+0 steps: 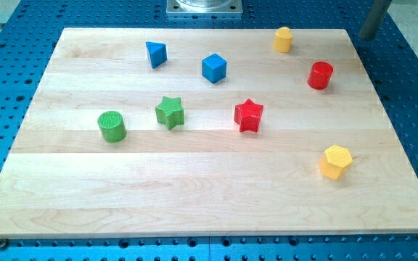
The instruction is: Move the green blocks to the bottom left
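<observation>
Holding nothing, my tip (366,36) sits top right, far from green cylinder (112,125) and green star (170,112).

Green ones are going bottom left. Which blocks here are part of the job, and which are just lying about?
Part of the job:
green cylinder
green star
my tip, off the board at the view's top right, far from both

Just lying about:
blue triangle
blue cube
red star
red cylinder
yellow heart
yellow hexagon

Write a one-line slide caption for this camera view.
Green cylinder and green star sit mid-left; my tip waits top right.
</observation>
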You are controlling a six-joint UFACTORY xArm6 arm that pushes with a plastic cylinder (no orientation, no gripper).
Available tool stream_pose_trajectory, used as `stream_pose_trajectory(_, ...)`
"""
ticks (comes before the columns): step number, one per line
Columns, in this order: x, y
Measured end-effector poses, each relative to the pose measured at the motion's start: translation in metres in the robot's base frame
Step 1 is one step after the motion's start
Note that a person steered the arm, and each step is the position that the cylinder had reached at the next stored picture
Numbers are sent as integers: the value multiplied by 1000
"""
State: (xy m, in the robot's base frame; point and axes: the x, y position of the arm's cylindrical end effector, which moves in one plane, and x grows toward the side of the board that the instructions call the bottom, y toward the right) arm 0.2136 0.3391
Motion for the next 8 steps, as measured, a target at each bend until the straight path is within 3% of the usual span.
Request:
stream_pose_trajectory(2, 26, -3)
stream_pose_trajectory(3, 13, -77)
stream_pose_trajectory(6, 142, -245)
stream_pose_trajectory(8, 200, -320)
